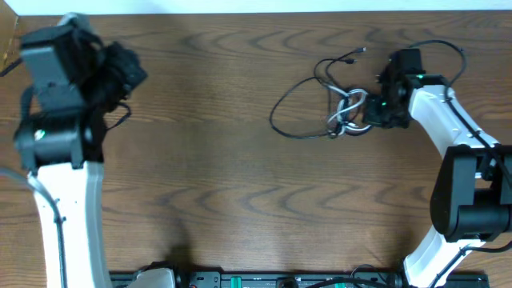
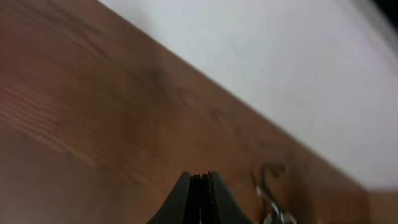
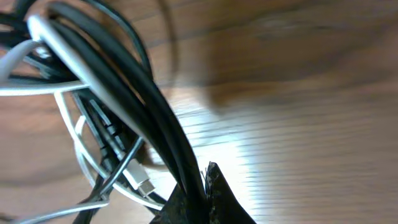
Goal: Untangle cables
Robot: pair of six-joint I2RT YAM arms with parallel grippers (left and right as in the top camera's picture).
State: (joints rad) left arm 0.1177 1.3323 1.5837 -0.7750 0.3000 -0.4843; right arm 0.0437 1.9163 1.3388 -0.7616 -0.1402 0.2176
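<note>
Thin, glossy black and white cables (image 1: pixel 346 112) are seen tangled in loops on the brown wood-grain table (image 1: pixel 208 184), right of centre. Black strands are pinched in the closed right gripper (image 3: pixel 205 186). The left gripper (image 2: pixel 202 186) is pressed together on nothing, well apart.

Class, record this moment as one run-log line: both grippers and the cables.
left gripper: shut, empty, over bare table | right gripper: shut on cables | cables: tangled heap at right gripper
</note>
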